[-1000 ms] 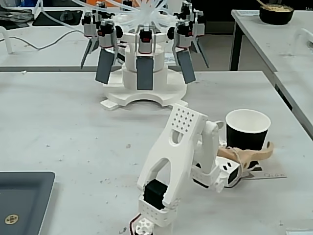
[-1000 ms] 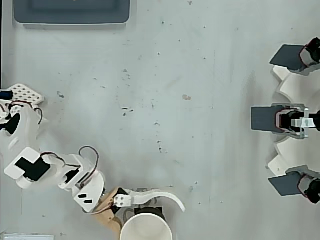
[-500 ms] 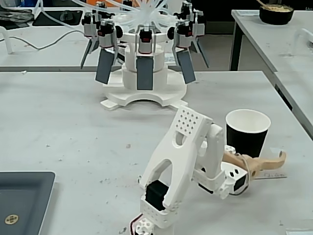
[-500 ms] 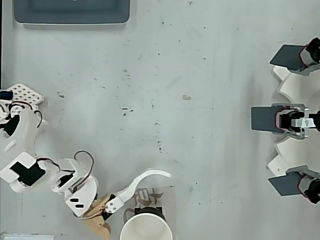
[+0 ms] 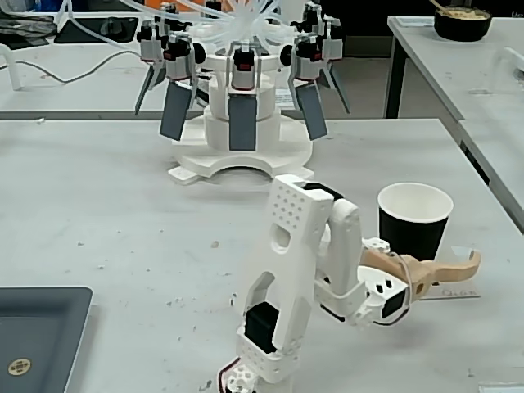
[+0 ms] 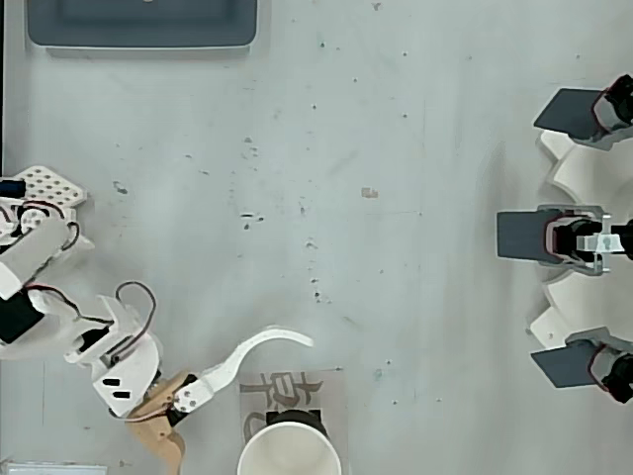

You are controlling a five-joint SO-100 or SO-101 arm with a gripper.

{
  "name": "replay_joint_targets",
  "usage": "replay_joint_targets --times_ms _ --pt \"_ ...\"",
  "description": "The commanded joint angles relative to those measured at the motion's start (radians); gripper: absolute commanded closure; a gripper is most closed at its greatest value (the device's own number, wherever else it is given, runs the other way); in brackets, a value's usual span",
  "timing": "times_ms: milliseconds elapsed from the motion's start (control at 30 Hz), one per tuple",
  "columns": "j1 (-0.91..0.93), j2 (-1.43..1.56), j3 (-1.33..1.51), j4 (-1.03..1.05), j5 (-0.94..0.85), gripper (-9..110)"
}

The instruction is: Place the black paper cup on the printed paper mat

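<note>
The tapered black paper cup with white rim (image 5: 414, 218) (image 6: 289, 452) stands upright on the off-white printed paper mat (image 6: 293, 392), at the table's near right in the fixed view. The white arm's gripper (image 6: 247, 396) is spread wide and empty, just left of the cup in the overhead view. Its lower tan finger (image 6: 164, 443) seems clear of the cup.

Grey table (image 6: 346, 148): printed paper mat (image 6: 297, 391), dark tray (image 6: 143, 25), white fixture (image 5: 241, 123).
</note>
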Motion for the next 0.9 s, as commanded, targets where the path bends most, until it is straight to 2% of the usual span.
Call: replay_joint_targets --times_ms 0,233,600,867 --pt "0.008 0.137 0.043 -0.008 0.003 27" --pt "-0.014 0.333 0.187 -0.034 0.005 35" --pt "-0.149 0.598 0.362 -0.049 -0.032 59" --pt "-0.31 0.75 0.408 -0.032 -0.087 66"
